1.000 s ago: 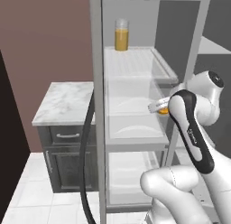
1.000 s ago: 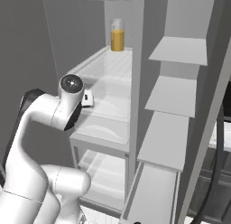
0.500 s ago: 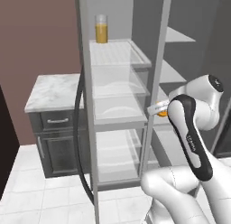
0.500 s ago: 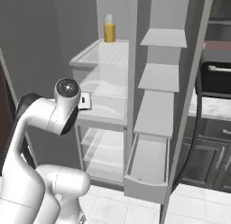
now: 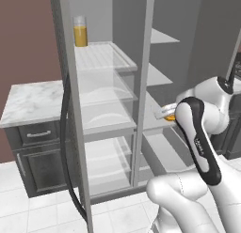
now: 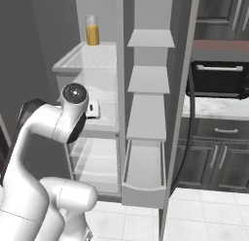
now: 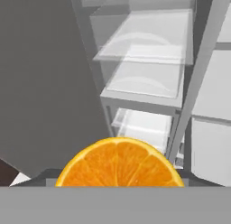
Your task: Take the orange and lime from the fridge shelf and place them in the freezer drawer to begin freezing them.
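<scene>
Claw [image 5: 165, 114] is gripping the small bright-orange fruit [image 7: 119, 162]; clip that pale grey drawer [image 6: 143, 186] wall and you'll drop it.

Open grey fridge carcass [image 5: 63, 63] stands on a white tiled floor [image 5: 37, 213], with a brown wall [image 5: 28, 39] behind on the left. Marble-topped table [image 5: 33, 100] over dark grey cabinets [image 5: 35, 157] sits left of it. Right side: dark cabinets [image 6: 214, 157] under a marble top, black oven [image 6: 219, 79] above.
</scene>
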